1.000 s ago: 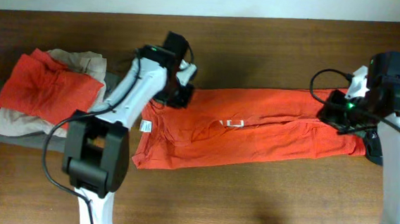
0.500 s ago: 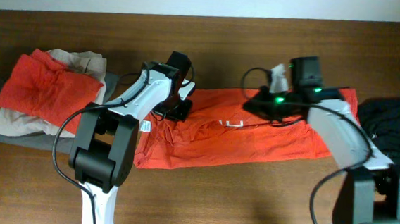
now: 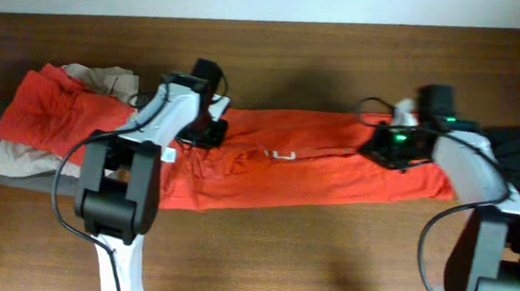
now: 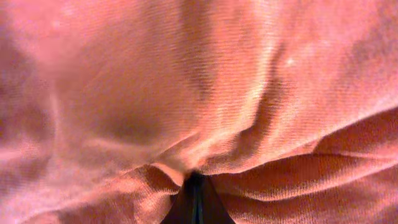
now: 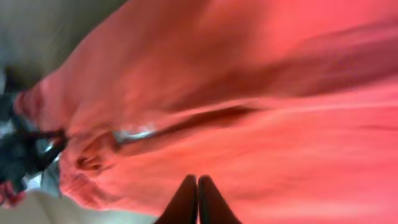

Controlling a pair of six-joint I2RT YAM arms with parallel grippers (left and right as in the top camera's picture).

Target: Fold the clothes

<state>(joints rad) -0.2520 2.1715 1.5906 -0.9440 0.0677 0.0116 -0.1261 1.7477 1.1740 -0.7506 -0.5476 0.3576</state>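
1. The orange-red fabric T-shirt (image 3: pixel 313 172) lies stretched lengthwise across the brown wooden desk (image 3: pixel 307 259).
2. The left pincer (image 4: pixel 196 188) is clenched on a bunched fold at its left end.
3. The right pincer (image 5: pixel 198 188) is clenched near the right end; I cannot tell whether it nips cloth.
4. A heap of orange and beige garments (image 3: pixel 51 122) sits at the far left.

No text was legible in any view. The white marks (image 3: pixel 282 154) on the shirt (image 3: pixel 331 173) were too small and creased to read. The small white label (image 3: pixel 168 155) at its left end showed no readable print.
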